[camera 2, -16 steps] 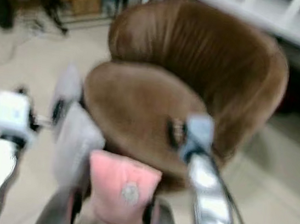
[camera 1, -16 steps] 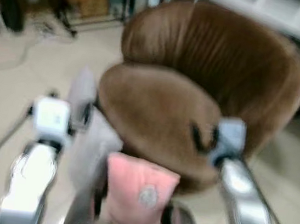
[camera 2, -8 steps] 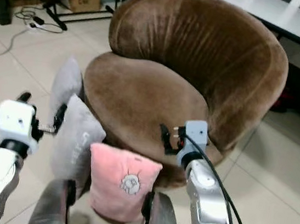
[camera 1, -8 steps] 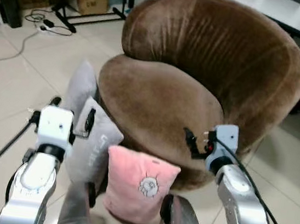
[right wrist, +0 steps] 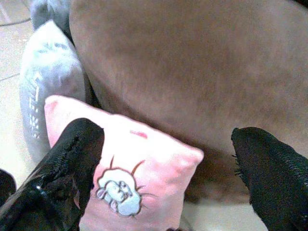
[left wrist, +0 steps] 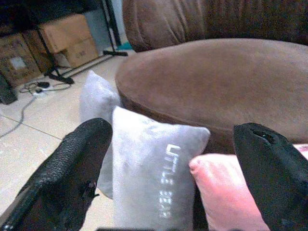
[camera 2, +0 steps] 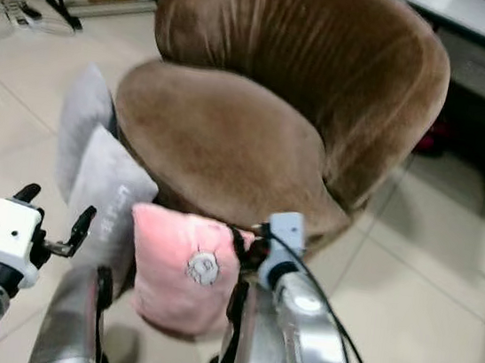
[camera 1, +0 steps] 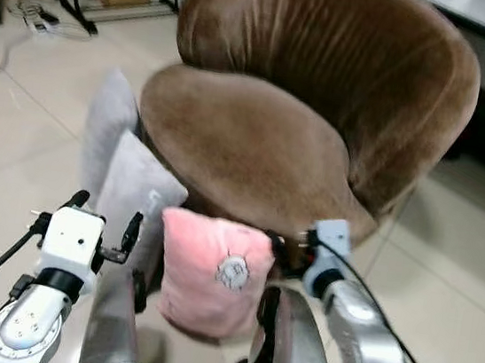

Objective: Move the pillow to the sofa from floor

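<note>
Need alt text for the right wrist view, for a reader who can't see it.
The right gripper, fingers wide open, hangs over a pink pillow with a small cartoon patch, leaning against the brown sofa. A grey pillow stands beside the pink one.

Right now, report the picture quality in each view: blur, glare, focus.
Left eye view: mild softness, and the pink pillow and brown sofa are readable. Right eye view: similar, slight blur at the edges. Left wrist view: fairly sharp, lettering on the grey pillow legible, with the near black fingers soft. Right wrist view: soft overall, the sofa's nap smeared.
</note>
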`<state>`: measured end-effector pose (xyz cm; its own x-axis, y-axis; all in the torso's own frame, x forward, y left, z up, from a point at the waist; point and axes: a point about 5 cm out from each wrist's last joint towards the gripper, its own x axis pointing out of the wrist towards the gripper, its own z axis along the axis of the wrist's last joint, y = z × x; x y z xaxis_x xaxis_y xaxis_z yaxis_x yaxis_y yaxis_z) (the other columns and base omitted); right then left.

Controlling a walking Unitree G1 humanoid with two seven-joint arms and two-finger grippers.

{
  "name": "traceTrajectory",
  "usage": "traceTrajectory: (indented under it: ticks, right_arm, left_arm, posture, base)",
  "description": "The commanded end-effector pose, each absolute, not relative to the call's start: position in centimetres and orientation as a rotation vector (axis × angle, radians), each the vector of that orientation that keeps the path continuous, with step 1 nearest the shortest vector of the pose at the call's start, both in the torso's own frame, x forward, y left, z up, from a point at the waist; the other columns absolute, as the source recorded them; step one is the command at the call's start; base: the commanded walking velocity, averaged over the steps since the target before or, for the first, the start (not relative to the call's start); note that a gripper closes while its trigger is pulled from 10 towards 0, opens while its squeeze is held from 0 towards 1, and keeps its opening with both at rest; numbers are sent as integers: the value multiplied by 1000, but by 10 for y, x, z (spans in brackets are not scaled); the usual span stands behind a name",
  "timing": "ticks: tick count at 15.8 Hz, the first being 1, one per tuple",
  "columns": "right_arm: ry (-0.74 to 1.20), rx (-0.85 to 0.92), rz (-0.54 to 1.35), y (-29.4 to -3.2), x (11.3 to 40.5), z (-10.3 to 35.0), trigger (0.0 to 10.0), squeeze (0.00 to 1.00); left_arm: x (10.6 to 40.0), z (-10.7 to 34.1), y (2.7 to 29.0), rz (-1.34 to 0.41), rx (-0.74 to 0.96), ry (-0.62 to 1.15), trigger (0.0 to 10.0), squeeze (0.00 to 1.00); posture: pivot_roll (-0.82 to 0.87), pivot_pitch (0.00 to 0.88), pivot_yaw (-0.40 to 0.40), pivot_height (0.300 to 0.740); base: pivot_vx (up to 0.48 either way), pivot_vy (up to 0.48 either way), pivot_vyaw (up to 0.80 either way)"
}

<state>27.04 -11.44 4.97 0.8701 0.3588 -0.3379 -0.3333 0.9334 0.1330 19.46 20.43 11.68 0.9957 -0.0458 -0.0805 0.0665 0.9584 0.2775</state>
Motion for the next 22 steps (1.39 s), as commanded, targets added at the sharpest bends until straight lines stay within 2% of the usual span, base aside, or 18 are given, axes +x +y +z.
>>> traceTrajectory:
  ticks: [1, 4, 7, 9, 10, 12, 14, 16, 22]
  right_arm:
    - [364, 82, 337, -118, 276, 49, 10000, 1000]
    - [416, 184, 315, -101, 294, 39, 10000, 1000]
    - [497, 175, 194, -92, 310, 24, 10000, 1000]
    - [510, 166, 124, -91, 313, 21, 10000, 1000]
    - [512, 254, 65, -89, 317, 21, 10000, 1000]
    - [491, 401, 68, -76, 319, 26, 10000, 0]
    - [444, 417, 53, -68, 323, 33, 10000, 0]
    - [382, 446, 133, -59, 326, 42, 10000, 0]
    - [415, 476, 132, -33, 319, 40, 10000, 0]
  left_arm:
    - [193, 122, 200, -75, 272, 59, 10000, 0]
    - [190, 126, 195, -85, 269, 50, 10000, 0]
    - [171, 144, 191, -169, 199, 62, 10000, 0]
    - [154, 152, 196, -228, 188, 108, 10000, 0]
    - [146, 158, 202, -216, 185, 129, 10000, 0]
    - [128, 171, 205, -206, 176, 144, 10000, 0]
    - [123, 172, 205, -212, 162, 163, 10000, 0]
    - [129, 174, 208, -187, 183, 151, 10000, 0]
    - [112, 190, 214, -171, 201, 166, 10000, 0]
  posture:
    - [64, 128, -139, 485]
    - [75, 181, -169, 485]
    - [126, 281, -192, 485]
    - [155, 312, -192, 485]
    - [176, 325, -195, 485]
    - [222, 343, -183, 485]
    - [215, 337, -175, 485]
    - [222, 326, -178, 485]
    - [297, 372, -147, 485]
  base:
    - [0, 0, 0]
    - [0, 0, 0]
    - [0, 0, 0]
    - [0, 0, 0]
    - [0, 0, 0]
    - [0, 0, 0]
    - [0, 0, 0]
    - [0, 0, 0]
    - [0, 0, 0]
